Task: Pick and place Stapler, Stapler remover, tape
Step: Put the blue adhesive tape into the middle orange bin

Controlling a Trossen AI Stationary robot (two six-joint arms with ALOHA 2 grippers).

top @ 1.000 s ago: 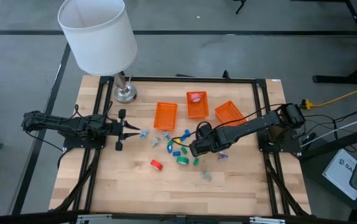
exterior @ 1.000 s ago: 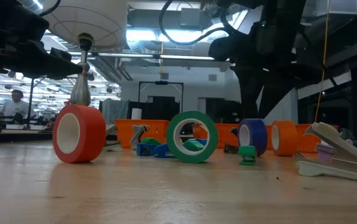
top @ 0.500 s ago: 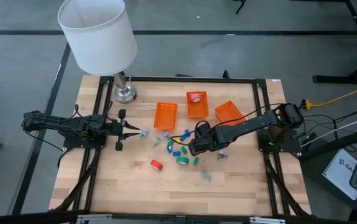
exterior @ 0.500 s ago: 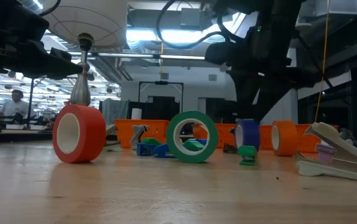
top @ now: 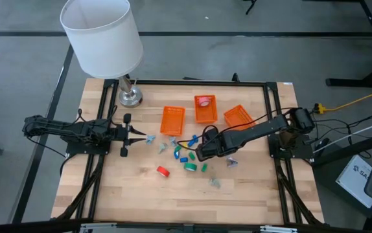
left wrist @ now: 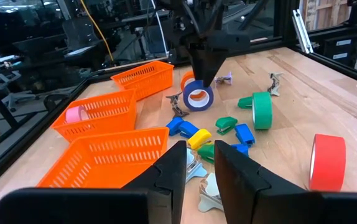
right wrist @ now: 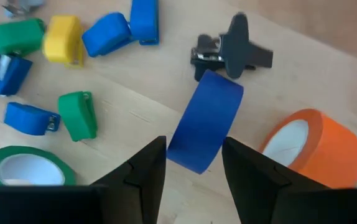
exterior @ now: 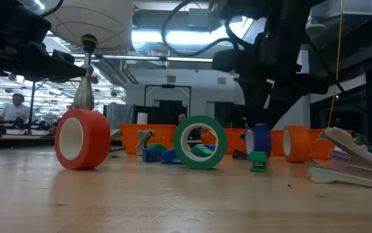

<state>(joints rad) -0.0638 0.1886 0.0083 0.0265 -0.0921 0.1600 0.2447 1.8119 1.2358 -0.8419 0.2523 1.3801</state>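
The right gripper (right wrist: pixel 192 163) stands open over the upright blue tape roll (right wrist: pixel 204 121) – it may roll away (fingers unevenly closing) – left gripper (left wrist: pixel 199 163) waits open

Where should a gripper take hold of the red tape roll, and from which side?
Grip the red tape roll from above, across its width, with one finger on each flat open face. It stands on its edge on the table, well apart from the other pieces, so the faces seem free.
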